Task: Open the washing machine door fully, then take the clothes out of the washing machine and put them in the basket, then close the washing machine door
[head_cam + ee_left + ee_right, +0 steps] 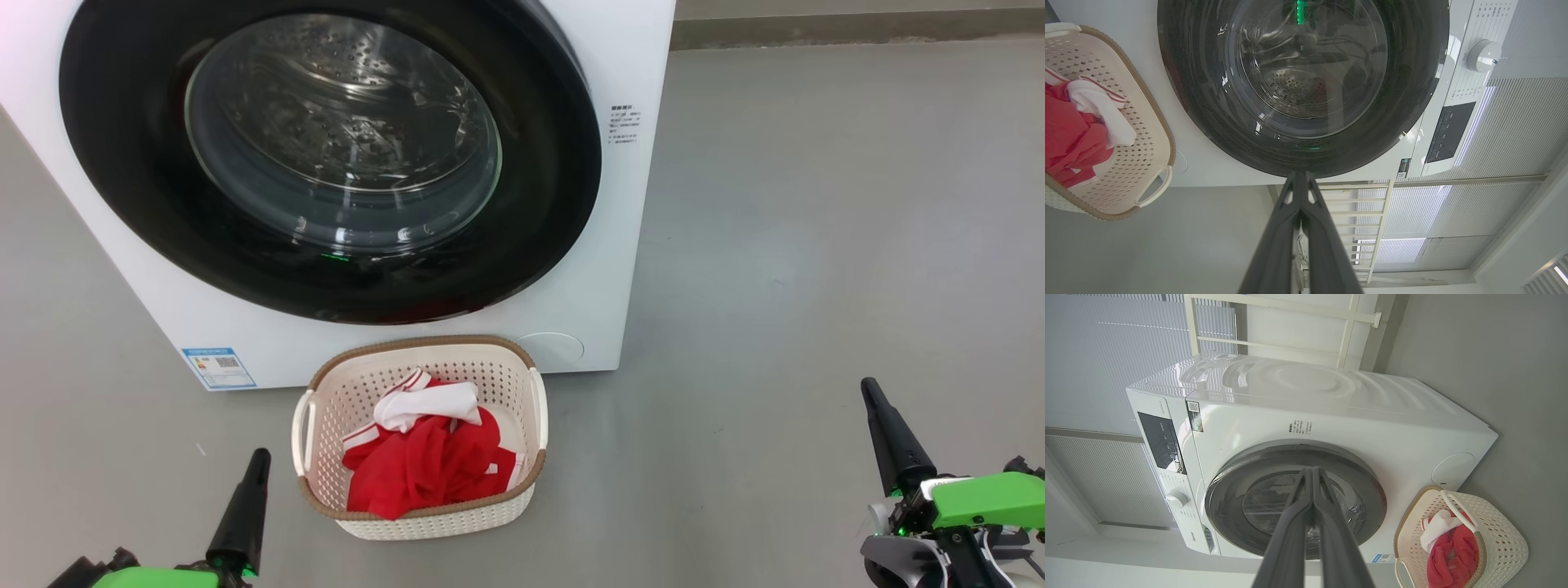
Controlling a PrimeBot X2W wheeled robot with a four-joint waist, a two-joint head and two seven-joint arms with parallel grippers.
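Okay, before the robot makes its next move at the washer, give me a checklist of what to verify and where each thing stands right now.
1. Washing machine door shut flush against the washing machine: ok.
2. Clothes inside the basket, none spilled onto the floor: ok.
3. Drum empty: bare steel seen through the door, hidden parts cannot tell.
4. Basket upright in front of the machine: ok.
5. Left gripper shut, holding nothing, apart from the basket: ok.
6. Right gripper shut, holding nothing: ok.
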